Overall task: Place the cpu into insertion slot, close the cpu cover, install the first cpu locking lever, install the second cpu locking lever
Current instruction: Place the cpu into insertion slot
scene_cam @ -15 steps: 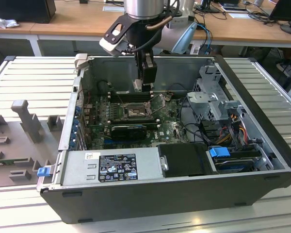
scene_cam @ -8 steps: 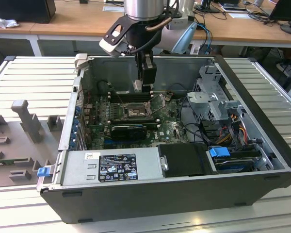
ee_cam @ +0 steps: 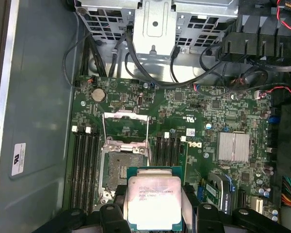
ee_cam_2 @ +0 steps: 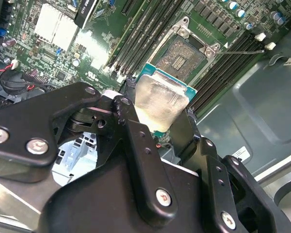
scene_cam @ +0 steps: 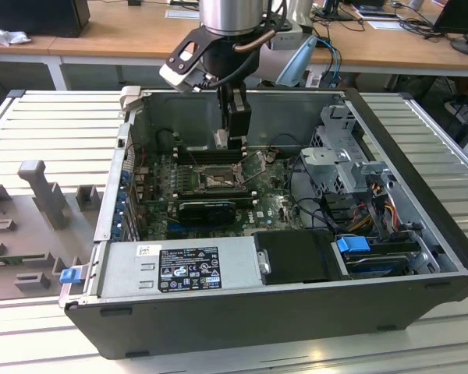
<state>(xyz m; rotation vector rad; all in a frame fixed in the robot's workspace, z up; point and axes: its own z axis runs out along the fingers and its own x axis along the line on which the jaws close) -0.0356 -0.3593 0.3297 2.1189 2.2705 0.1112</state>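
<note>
Holding the cpu clamped between its closed fingers, the gripper hovers toward twelve o'clock of the open insertion slot in the exterior view, where a skewed or off-centre descent could damage the slot or catch the raised cpu cover.

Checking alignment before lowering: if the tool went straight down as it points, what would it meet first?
Probably the insertion slot's rim, through the cpu the tool holds; depth is unclear.

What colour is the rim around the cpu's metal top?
Teal green, around the pale silvery top of the cpu; clearest in the second wrist view.
</note>
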